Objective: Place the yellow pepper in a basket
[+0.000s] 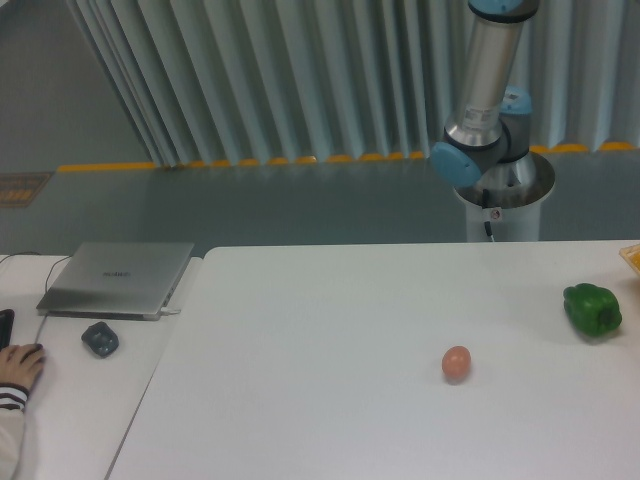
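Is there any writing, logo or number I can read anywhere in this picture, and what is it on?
No text here can be read.
Laptop: a small mark on the closed lid, too blurred to read.
Robot base: a small red-and-white spot, maybe a sticker, too small to read.
Egg and green pepper: no markings visible.

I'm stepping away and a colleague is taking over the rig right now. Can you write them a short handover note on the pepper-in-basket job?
Gripper: not in view; only the arm's upper links show, behind the table's far edge.
Yellow pepper: not visible as a whole. A small yellow-orange sliver shows at the right frame edge; what it is cannot be told.
Basket: none in view.
Also on the white table: a green pepper at right and an egg nearer the front, apart from each other.
Done: nothing can be confirmed.
Left: locate the yellow pepper and the basket, then pick and place.
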Action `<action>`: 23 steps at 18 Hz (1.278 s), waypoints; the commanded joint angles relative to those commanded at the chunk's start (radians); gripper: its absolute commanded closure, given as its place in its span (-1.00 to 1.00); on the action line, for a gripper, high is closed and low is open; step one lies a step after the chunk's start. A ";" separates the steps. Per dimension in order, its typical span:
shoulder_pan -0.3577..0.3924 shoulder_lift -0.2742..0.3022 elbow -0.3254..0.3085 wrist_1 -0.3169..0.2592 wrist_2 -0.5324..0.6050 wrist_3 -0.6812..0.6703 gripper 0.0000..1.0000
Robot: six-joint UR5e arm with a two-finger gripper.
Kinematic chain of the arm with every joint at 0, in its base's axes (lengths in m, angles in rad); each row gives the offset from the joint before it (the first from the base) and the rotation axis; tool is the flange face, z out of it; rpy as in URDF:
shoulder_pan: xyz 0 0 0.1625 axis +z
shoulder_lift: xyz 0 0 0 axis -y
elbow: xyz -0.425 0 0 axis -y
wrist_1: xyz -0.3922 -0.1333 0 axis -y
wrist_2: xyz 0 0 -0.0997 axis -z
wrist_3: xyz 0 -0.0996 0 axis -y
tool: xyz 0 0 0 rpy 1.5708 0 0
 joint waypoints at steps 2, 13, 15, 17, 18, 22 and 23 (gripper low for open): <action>-0.020 0.005 -0.002 -0.002 -0.003 -0.006 -1.00; -0.247 0.123 0.084 -0.192 0.002 -0.112 -1.00; -0.282 0.136 0.098 -0.204 0.003 -0.113 -1.00; -0.310 0.137 0.100 -0.204 0.006 -0.113 -1.00; -0.319 0.138 0.100 -0.204 0.005 -0.120 -1.00; -0.357 0.129 0.097 -0.221 0.011 -0.124 -1.00; -0.374 0.123 0.095 -0.222 0.012 -0.127 -1.00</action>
